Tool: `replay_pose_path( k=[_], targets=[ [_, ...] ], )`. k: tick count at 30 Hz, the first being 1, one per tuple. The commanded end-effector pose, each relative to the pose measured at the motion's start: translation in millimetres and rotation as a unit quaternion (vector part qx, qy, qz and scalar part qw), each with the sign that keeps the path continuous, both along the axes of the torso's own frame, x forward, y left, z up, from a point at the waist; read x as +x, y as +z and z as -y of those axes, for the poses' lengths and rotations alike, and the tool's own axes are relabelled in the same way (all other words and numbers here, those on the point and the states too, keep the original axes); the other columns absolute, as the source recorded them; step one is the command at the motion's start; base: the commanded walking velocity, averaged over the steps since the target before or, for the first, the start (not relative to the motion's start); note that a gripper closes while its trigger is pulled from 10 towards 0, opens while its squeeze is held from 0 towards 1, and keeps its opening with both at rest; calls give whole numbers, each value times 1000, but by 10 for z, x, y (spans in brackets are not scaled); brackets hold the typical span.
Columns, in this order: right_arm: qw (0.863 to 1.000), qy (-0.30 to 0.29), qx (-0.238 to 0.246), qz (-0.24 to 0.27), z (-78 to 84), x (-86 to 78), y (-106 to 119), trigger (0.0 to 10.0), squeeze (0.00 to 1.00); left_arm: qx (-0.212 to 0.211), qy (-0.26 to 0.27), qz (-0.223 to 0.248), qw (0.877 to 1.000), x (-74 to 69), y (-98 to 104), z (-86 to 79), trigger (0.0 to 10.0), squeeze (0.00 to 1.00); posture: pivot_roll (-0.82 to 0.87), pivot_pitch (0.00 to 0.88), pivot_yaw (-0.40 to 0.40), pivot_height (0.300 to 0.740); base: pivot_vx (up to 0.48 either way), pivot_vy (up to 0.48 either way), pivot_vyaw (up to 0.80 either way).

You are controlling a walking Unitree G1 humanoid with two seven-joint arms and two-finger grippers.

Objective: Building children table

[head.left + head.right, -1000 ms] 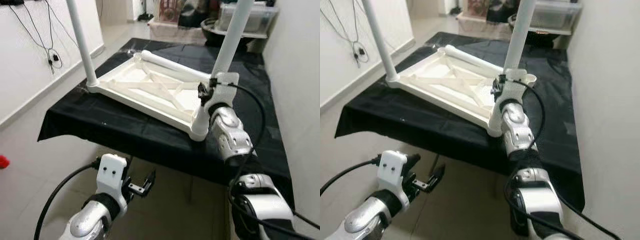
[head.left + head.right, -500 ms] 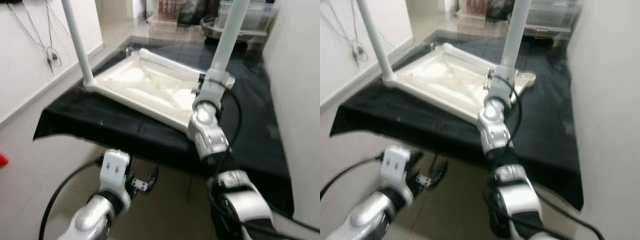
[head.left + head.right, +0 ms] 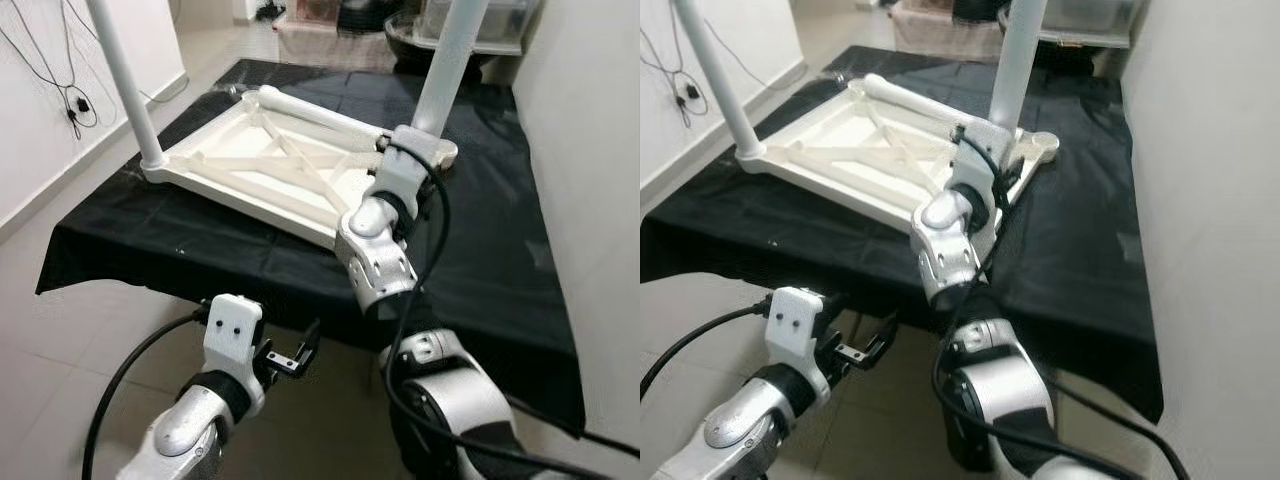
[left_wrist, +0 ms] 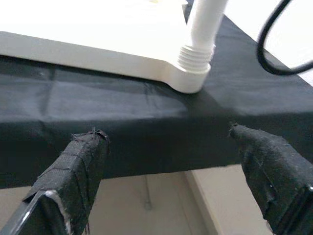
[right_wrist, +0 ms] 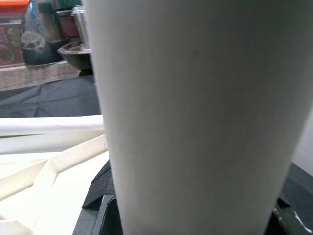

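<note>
I see the white children's tabletop [image 3: 270,170] lying underside-up on the black-draped work surface [image 3: 480,250]; two white legs stand upright in it, one at the near right corner [image 3: 445,60], one at the near left corner [image 3: 125,85], and a third leg [image 3: 315,112] lies along its far edge. My right gripper [image 3: 405,170] is pressed against the base of the near right leg [image 5: 195,112], which fills its wrist view; I cannot tell how its fingers stand. My left gripper [image 3: 290,355] is held in front of the cloth's front edge, its fingers [image 4: 78,171] spread apart and empty, with the near right leg's threaded socket [image 4: 195,58] in view.
</note>
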State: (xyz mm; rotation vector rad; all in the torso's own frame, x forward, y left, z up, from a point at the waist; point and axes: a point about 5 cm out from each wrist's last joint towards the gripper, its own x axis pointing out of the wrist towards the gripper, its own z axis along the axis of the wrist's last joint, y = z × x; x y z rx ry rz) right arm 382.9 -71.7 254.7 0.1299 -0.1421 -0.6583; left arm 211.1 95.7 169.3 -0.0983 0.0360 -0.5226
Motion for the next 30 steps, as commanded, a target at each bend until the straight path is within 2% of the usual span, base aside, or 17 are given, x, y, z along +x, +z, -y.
replay_pose_path(
  k=[1, 8, 9, 11, 12, 28, 29, 30],
  targets=[
    [998, -12, 38, -55, 43, 6, -243, 10000, 0, -7, -31, 2, 999, -69, 8, 60, 10000, 0, 226, 124, -18, 740, 0, 0, 0],
    [998, -6, 34, -55, 14, 25, -223, 10000, 0, -10, -37, -1, 999, -104, -6, 101, 10000, 0, 226, 127, -20, 740, 0, 0, 0],
    [998, -4, 34, -55, 10, 27, -222, 10000, 431, -10, -37, -2, 999, -108, -9, 105, 10000, 0, 226, 127, -20, 740, 0, 0, 0],
    [998, -5, 34, -55, 8, 28, -222, 10000, 431, -10, -37, -3, 999, -109, -13, 107, 10000, 0, 227, 126, -18, 740, 0, 0, 0],
    [998, -2, 34, -54, 3, 30, -220, 10000, 1000, -10, -36, -3, 999, -110, -16, 108, 10000, 0, 227, 126, -18, 740, 0, 0, 0],
    [998, 21, 40, -37, -71, 24, -185, 10000, 1000, -1, -33, -14, 999, -122, -79, 91, 10000, 0, 222, 130, -15, 740, 0, 0, 0],
    [998, 26, 41, -36, -76, 18, -186, 10000, 0, -1, -32, -14, 999, -121, -82, 94, 10000, 0, 222, 129, -16, 740, 0, 0, 0],
    [998, 30, 40, -36, -79, 14, -187, 10000, 0, -2, -32, -14, 999, -119, -85, 95, 10000, 0, 221, 129, -17, 740, 0, 0, 0]
  ],
)
